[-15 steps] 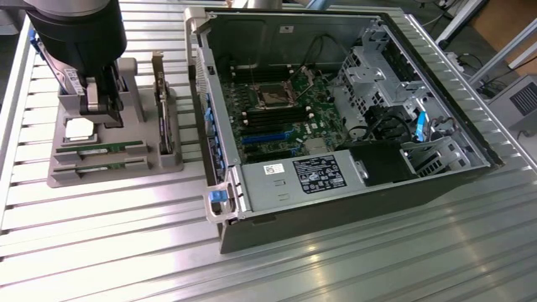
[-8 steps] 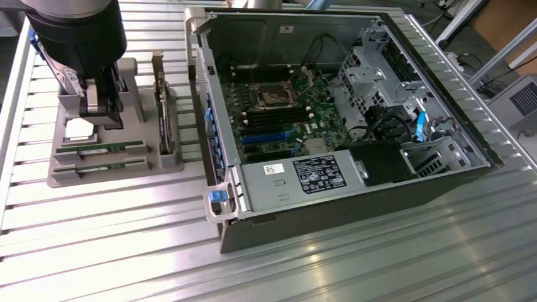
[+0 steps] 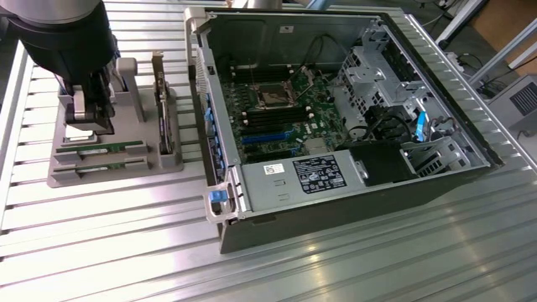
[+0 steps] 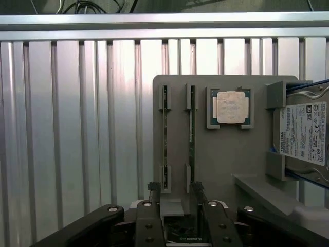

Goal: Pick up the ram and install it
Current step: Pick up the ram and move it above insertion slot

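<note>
Two ram sticks, thin green boards, stand on edge in slots of a grey holder (image 3: 117,165); the nearer ram stick (image 3: 94,168) and the farther ram stick (image 3: 100,149) lie side by side. Seen from the wrist they are two narrow strips, the ram stick (image 4: 165,139) and its neighbour (image 4: 192,139). My gripper (image 3: 88,123) hangs just above the holder's end, over the sticks. The gripper (image 4: 175,191) is open: one fingertip (image 4: 152,189) and the other (image 4: 197,190) stand apart with nothing between them, touching neither stick.
The holder also carries a square silver processor (image 4: 230,107) and a hard drive (image 4: 303,135) standing on edge (image 3: 165,113). At the exterior view's right lies an open computer case (image 3: 220,94), with black memory slots (image 3: 275,117) on its motherboard. All rest on a ribbed metal table (image 3: 126,251).
</note>
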`<state>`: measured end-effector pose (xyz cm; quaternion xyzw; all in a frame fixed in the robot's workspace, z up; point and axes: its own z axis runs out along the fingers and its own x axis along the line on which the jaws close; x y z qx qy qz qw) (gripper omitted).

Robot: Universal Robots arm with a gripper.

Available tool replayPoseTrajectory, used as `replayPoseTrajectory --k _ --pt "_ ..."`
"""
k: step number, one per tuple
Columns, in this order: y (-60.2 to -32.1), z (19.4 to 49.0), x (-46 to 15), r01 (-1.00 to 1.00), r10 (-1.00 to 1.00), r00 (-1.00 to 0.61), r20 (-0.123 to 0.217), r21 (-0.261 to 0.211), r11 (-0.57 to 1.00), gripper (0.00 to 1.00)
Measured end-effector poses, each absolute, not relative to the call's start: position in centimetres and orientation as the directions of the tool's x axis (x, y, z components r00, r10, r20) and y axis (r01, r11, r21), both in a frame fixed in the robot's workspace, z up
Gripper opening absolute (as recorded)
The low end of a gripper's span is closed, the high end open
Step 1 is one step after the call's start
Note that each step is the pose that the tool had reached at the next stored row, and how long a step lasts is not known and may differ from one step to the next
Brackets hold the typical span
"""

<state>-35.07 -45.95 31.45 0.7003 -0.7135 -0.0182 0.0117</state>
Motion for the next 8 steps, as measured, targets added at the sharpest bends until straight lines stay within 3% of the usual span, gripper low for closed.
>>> replayPoseTrajectory --k 8 --pt "-46.25 31.2 -34.52 -0.999 -1.0 -0.019 -0.002 0.042 0.019 0.36"
